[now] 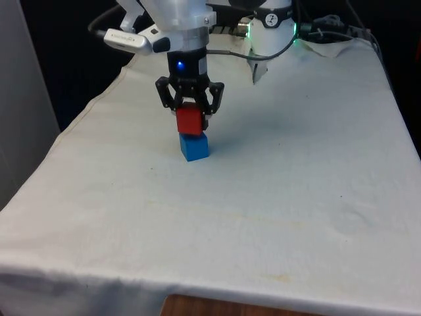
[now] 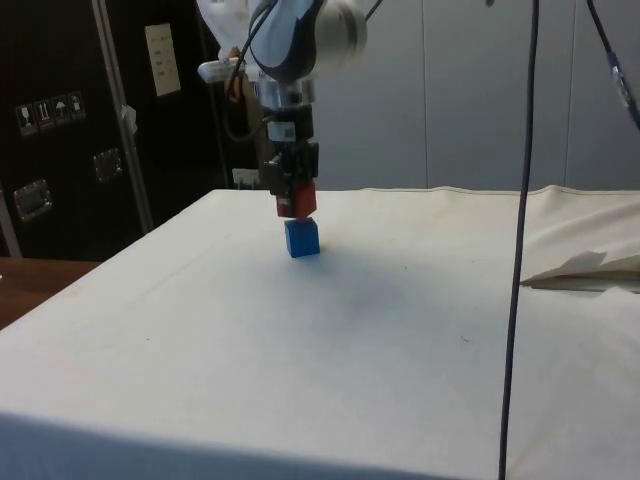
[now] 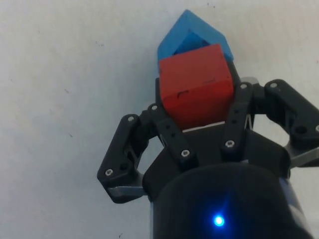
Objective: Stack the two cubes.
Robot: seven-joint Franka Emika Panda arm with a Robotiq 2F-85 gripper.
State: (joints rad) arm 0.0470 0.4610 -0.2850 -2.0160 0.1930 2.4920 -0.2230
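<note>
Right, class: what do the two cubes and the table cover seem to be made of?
Red cube: probably painted wood or plastic; flat, matte faces, crisp edges.
Blue cube: the same look, evenly coloured and dull.
Table cover: white woven cloth, judging by soft wrinkles and a draped edge.

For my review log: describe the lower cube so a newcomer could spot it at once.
Find the white-clothed table, then the black tool hanging over it. Directly beneath sits the blue cube, resting on the cloth. Unlike the red cube gripped just above it, nothing holds it.

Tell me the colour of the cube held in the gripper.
Red: the held cube shows best in the front view, just above the blue cube.
</note>
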